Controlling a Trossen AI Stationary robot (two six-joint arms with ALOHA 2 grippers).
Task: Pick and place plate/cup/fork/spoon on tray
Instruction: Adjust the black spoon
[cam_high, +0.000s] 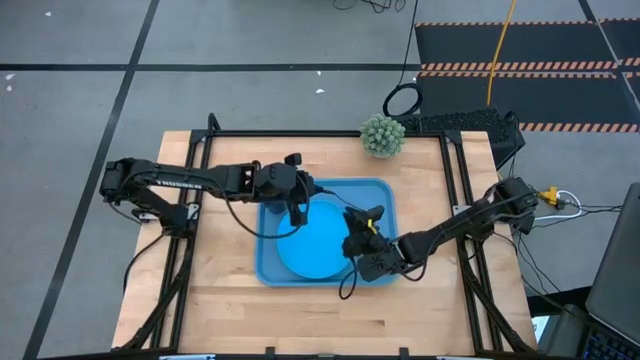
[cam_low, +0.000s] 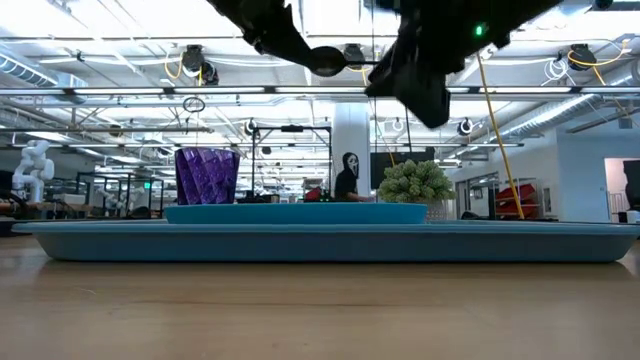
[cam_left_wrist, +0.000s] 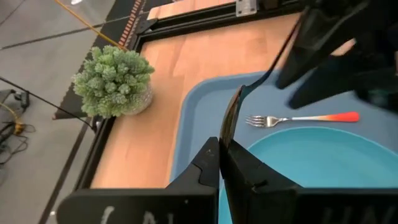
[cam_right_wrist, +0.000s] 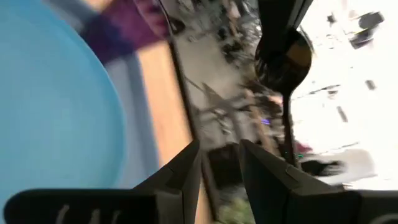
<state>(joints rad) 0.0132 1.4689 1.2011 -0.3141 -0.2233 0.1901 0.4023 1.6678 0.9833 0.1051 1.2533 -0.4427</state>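
The blue tray (cam_high: 380, 195) lies at the table's middle with the sky-blue plate (cam_high: 315, 245) lying flat on it. The orange-handled fork (cam_left_wrist: 305, 118) lies on the tray floor beside the plate. The purple cup (cam_low: 207, 175) stands upright on the tray. My left gripper (cam_high: 297, 212) is over the tray's left half, shut on the dark spoon (cam_left_wrist: 231, 115). My right gripper (cam_high: 362, 225) is open and empty over the tray's right half, at the plate's edge. My left gripper pinches the spoon between its two fingers (cam_left_wrist: 208, 165). The spoon's wider end (cam_left_wrist: 229, 127) is right at the fingertips and its thin handle (cam_left_wrist: 264, 78) sticks out ahead, along the fingers. The spoon is lifted clear, high above the tray; its bowl (cam_low: 325, 60) shows in the low view.
A small green potted plant (cam_high: 382, 135) stands on the table just beyond the tray's far right corner. Black frame rails (cam_high: 455, 190) run along the table's left, right and far sides. Bare wood lies near the front edge (cam_high: 320, 320).
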